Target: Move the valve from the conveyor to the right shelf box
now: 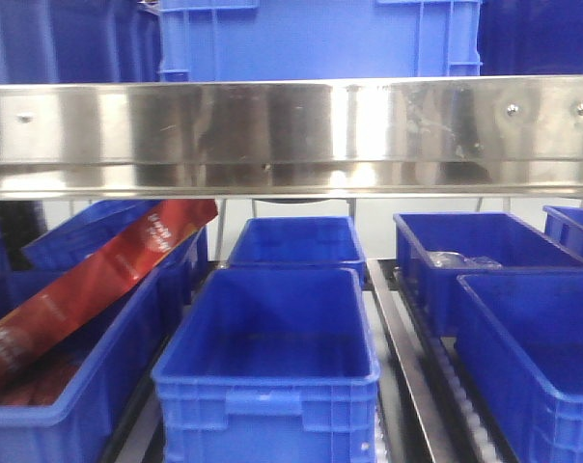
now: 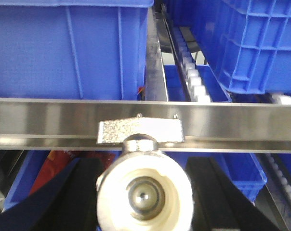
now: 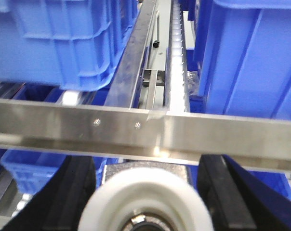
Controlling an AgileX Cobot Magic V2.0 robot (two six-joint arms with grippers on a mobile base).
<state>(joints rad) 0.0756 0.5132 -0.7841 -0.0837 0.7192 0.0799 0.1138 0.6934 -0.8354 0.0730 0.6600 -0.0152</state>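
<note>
In the left wrist view a valve [image 2: 144, 195] with a white round end and a silver handle [image 2: 140, 131] sits between the black fingers [image 2: 80, 192] of my left gripper [image 2: 143, 180], which is shut on it. In the right wrist view a second valve [image 3: 145, 195] with a white end fills the gap of my right gripper [image 3: 146, 185], whose fingers [image 3: 222, 192] press its sides. Both grippers hang just in front of a steel shelf rail [image 2: 232, 125]. Blue shelf boxes [image 1: 538, 357] stand at the lower right in the front view. The conveyor is in view between the boxes.
A wide steel beam [image 1: 291, 135] crosses the front view, with a blue box [image 1: 320, 39] above it. Below it are a middle blue box [image 1: 272, 357], a left box holding a red bag [image 1: 98, 280], and a back right box [image 1: 485, 256] with clear plastic. Roller tracks [image 3: 177, 72] run between boxes.
</note>
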